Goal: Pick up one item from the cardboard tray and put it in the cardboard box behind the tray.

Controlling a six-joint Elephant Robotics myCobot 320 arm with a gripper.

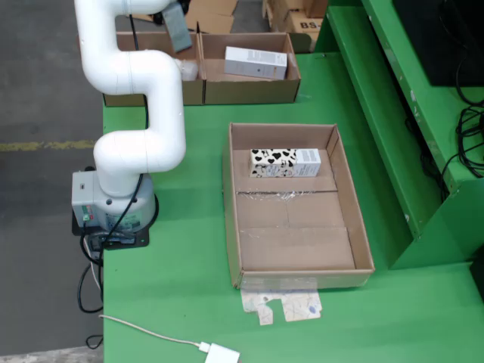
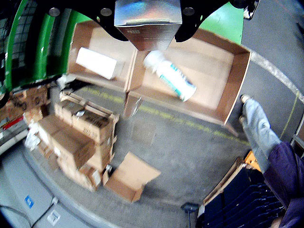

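The open cardboard tray (image 1: 299,249) lies mid-table and holds one cow-patterned carton (image 1: 285,162) near its far end. My gripper (image 1: 175,23) is raised over the two cardboard boxes behind the tray and is shut on a silver-grey carton (image 1: 180,30). In the wrist view that silver carton (image 2: 148,21) fills the top, clamped between the black fingers (image 2: 190,26) of the gripper (image 2: 148,33). Beneath it lies the left box (image 2: 209,71) with a white bottle (image 2: 170,76) inside. The neighbouring box (image 1: 253,89) holds a white carton (image 1: 255,63), also seen as the white carton (image 2: 96,62).
The white arm and its grey base (image 1: 113,200) stand at the table's left edge. A green raised shelf (image 1: 401,121) runs along the right. A white cable and plug (image 1: 219,352) lie at the front. A person's leg (image 2: 266,142) and stacked cartons (image 2: 76,133) are on the floor beyond.
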